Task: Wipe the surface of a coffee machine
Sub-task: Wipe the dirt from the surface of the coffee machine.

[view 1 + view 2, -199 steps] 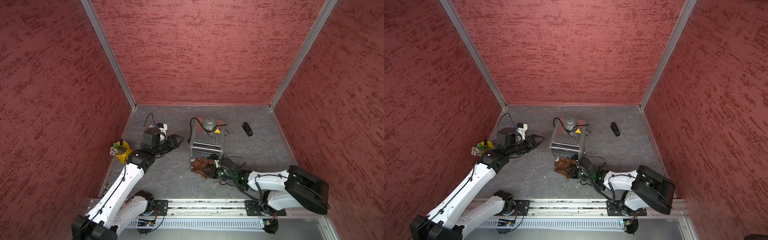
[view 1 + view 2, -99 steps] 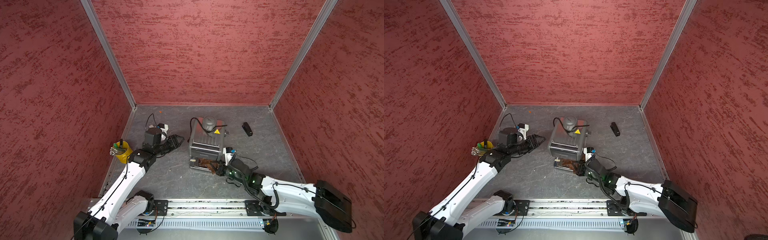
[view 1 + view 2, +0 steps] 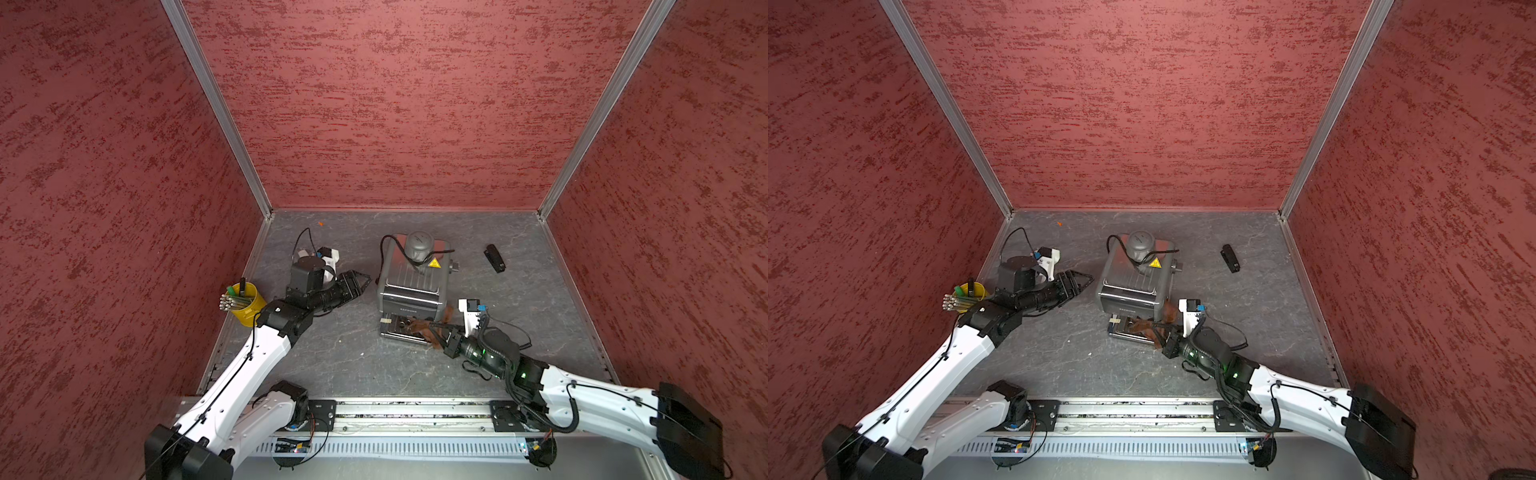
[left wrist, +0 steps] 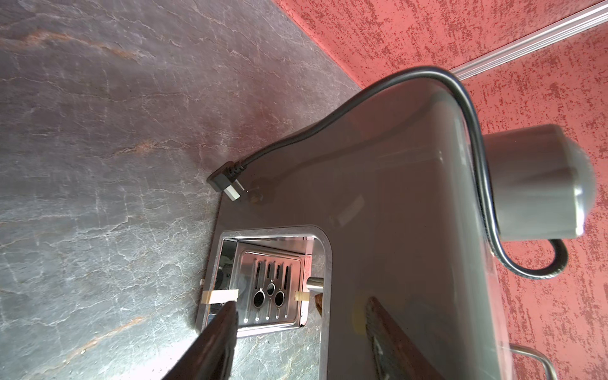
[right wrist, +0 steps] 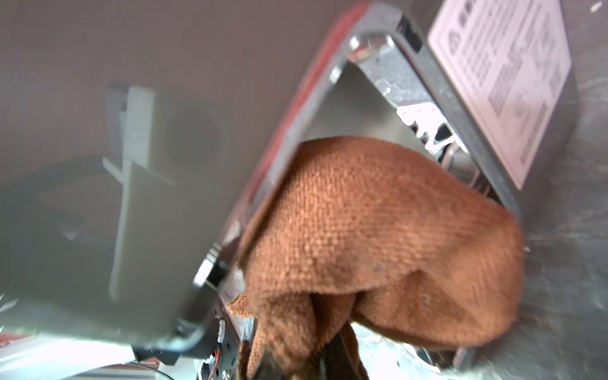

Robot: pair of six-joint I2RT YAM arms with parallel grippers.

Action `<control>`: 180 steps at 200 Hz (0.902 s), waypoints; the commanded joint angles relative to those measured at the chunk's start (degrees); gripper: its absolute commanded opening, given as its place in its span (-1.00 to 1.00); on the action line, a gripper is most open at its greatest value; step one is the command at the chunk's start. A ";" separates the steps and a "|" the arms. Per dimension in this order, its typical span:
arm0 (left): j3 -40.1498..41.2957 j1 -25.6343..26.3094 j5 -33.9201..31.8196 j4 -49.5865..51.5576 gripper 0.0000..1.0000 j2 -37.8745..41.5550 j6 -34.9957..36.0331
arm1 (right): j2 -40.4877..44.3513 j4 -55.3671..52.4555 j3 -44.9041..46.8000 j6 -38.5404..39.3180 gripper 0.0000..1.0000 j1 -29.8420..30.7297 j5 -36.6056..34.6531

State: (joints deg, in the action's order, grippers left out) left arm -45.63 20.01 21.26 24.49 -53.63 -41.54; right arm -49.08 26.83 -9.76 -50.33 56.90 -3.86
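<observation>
Brown cloth [image 5: 378,237] pinched in the right gripper [image 3: 435,331], against the coffee machine [image 3: 411,276].
The drip tray [image 4: 274,297] lies just ahead of it; the left gripper [image 3: 362,282] is spread, just short of the machine.

Drip tray [image 3: 405,330] — partly hidden under brown cloth [image 5: 378,237]. Coffee machine [image 5: 131,131] panel blurred in right wrist view, label [image 5: 493,82] print unreadable. Left gripper [image 3: 365,284] — fingers [image 4: 217,339] cut off by wrist view's edge.
</observation>
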 commanded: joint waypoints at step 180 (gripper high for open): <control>16.39 11.14 25.52 -8.41 0.72 25.80 -1.80 | 29.42 -35.00 -6.77 11.42 -1.00 0.22 22.83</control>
State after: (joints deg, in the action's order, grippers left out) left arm -27.66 26.63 45.04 23.86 -27.62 -39.83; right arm -21.96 -0.14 -11.73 -42.96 56.90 13.91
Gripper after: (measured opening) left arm 0.833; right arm 0.110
